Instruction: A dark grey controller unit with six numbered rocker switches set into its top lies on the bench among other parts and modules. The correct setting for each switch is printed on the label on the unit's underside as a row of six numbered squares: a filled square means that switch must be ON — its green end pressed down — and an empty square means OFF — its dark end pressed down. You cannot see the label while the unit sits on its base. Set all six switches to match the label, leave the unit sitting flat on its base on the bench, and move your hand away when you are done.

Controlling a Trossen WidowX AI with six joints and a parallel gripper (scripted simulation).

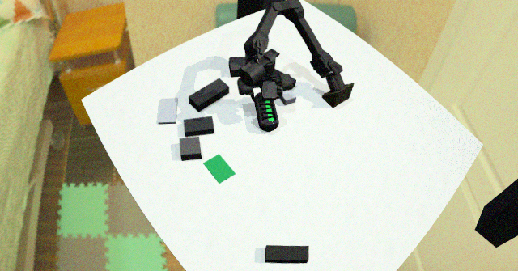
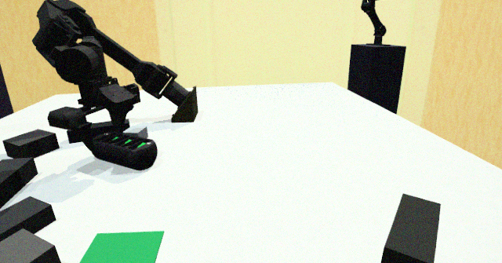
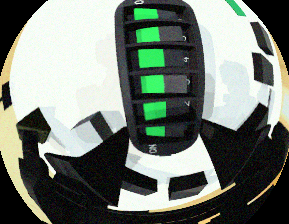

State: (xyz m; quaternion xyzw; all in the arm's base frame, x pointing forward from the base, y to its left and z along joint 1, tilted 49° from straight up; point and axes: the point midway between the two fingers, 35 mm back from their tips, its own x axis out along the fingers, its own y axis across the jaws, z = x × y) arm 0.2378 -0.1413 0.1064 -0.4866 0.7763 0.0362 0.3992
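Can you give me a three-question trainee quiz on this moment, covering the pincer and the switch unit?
1. True or false: the pincer is shut on one end of the controller unit.
2. Which flat item lies nearest the table edge by the floor mats? A) green card B) light grey plate C) the lone dark block
3. Fill in: the unit's switches face ____ (up or down).

Key: 1 true; 2 B; 3 up.
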